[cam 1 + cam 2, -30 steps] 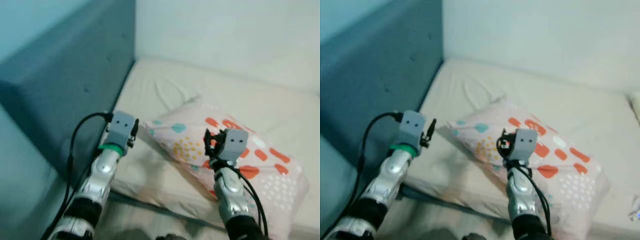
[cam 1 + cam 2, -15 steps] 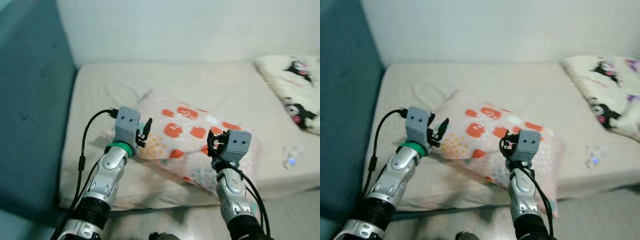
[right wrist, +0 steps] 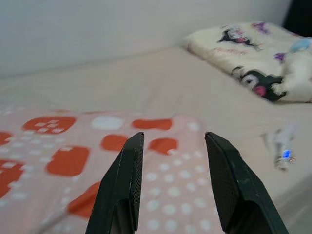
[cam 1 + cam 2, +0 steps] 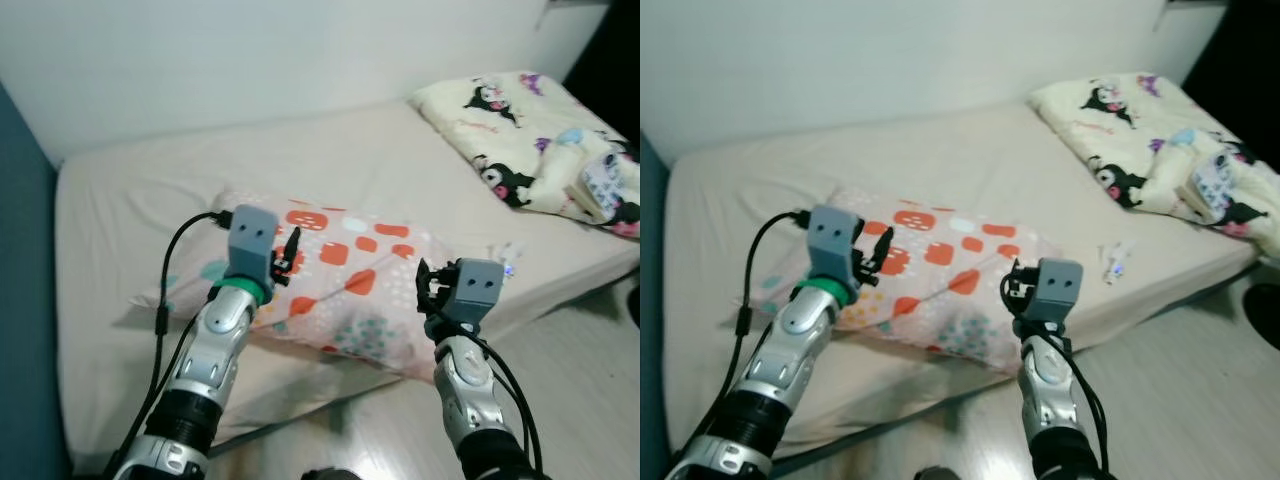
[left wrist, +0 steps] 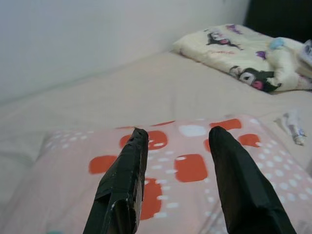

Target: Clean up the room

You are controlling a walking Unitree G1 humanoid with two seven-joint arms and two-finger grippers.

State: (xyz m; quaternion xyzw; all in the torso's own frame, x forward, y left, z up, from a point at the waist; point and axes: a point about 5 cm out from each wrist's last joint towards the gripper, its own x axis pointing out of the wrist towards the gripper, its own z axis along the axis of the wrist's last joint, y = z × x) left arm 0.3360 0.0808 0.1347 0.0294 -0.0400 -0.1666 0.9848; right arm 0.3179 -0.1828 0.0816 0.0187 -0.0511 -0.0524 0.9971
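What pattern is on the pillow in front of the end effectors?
Pale pink pillow with orange-red patches and white dots, clearest in the left wrist view.

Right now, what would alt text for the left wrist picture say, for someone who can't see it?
Two open black fingers hover above a pink pillow with orange patches on a beige bed. A cartoon-print blanket lies beyond.

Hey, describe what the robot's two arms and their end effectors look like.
Both arms are silver metal with black lower sections and looping black cables. Each wrist carries a grey box camera; the left has a green ring. The left end effector and right end effector each have two long black fingers.
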